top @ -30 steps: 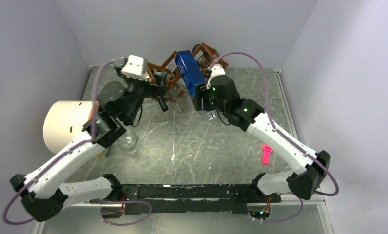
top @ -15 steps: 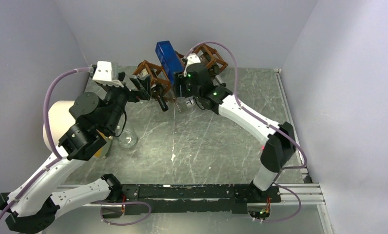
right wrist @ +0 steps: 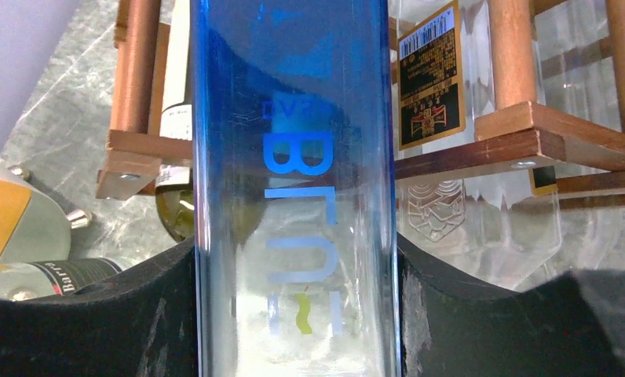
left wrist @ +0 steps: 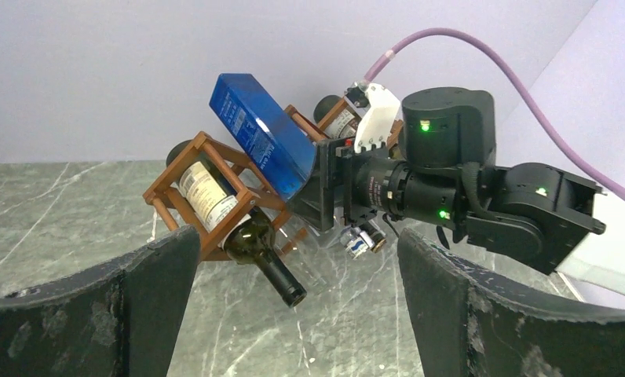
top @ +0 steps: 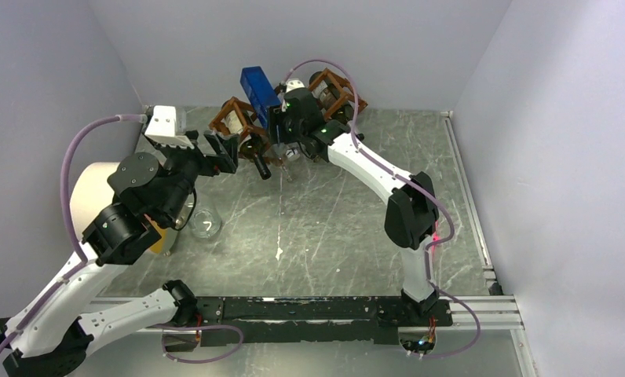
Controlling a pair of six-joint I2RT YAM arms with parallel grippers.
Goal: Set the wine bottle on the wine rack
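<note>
My right gripper (right wrist: 294,314) is shut on a tall blue glass bottle (right wrist: 294,157), its dark pads (right wrist: 482,314) pressed against both sides. In the top view the blue bottle (top: 258,88) slants up over the middle of the reddish-brown wine rack (top: 235,114) at the back of the table. A dark green bottle with a white label (left wrist: 250,239) lies in the rack's (left wrist: 168,188) left cell, neck poking forward. A clear bottle with a black-and-gold label (right wrist: 431,75) lies in a cell to the right. My left gripper (left wrist: 294,259) is open in front of the rack, holding nothing.
A large white cylinder (top: 97,192) stands at the left edge, with a clear glass flask (top: 206,224) beside it. The blue bottle's capped neck with a blue-and-white label (left wrist: 362,239) hangs below the right wrist. Walls close in behind and on both sides of the rack.
The right arm has stretched back and to the left, carrying the blue bottle over the rack's middle. The left gripper has pulled left, away from the rack, still open.
</note>
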